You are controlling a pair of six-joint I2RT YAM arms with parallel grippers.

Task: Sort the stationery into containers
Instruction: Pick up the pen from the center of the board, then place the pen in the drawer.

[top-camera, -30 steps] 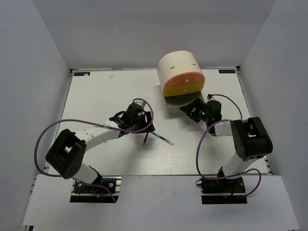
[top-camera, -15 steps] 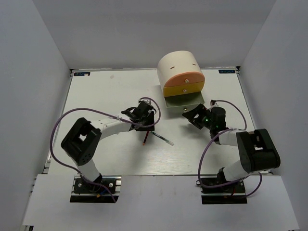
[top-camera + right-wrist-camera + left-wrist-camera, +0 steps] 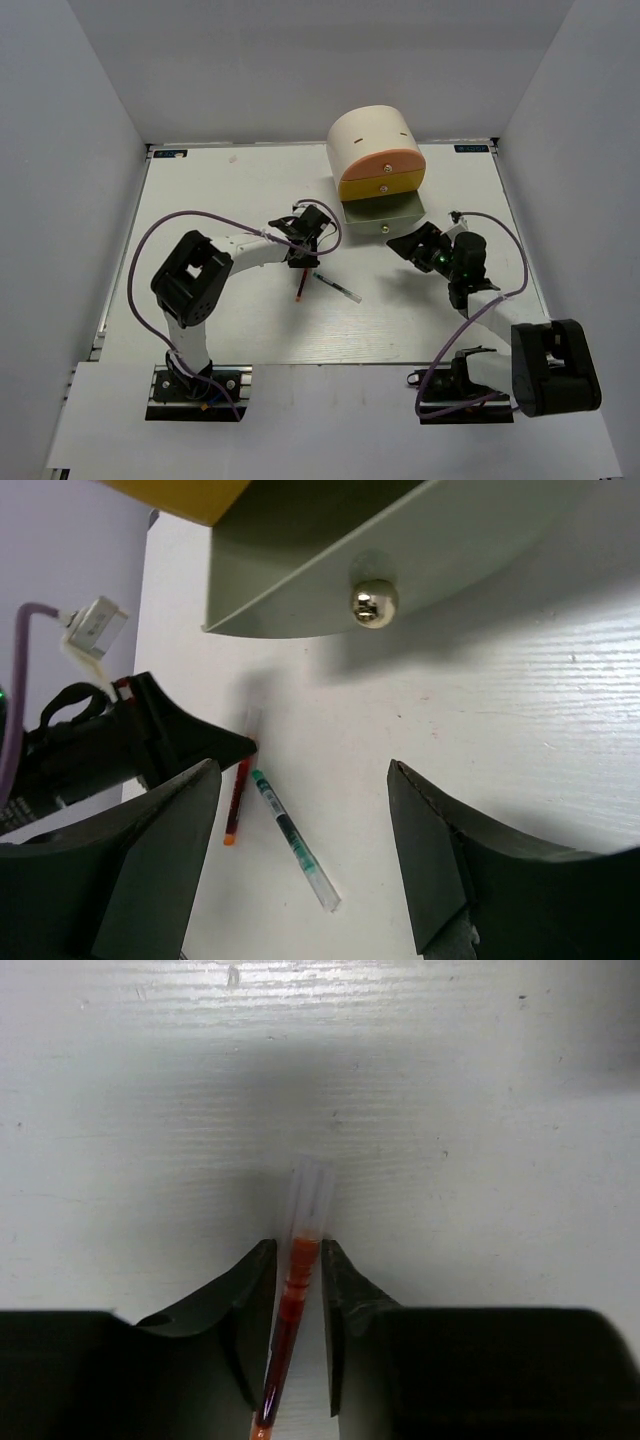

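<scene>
My left jaws are closed on the thin red pen (image 3: 291,1305), one at each side of its barrel, close to the clear cap end; the pen lies flat on the worktop (image 3: 200,200). My right jaws stand wide open and hold nothing, with the knob (image 3: 373,602) of the pulled-out pale green drawer (image 3: 330,570) just in front of them. I judge the grip is far from the middle of the pen, so the long tail can sink or turn when I lift, and the pen may slip out. The tail could also push the clear pen (image 3: 296,852), which lies just beside it. I read no brand on anything; the small labels (image 3: 170,153) at the far corners are too small to read.
</scene>
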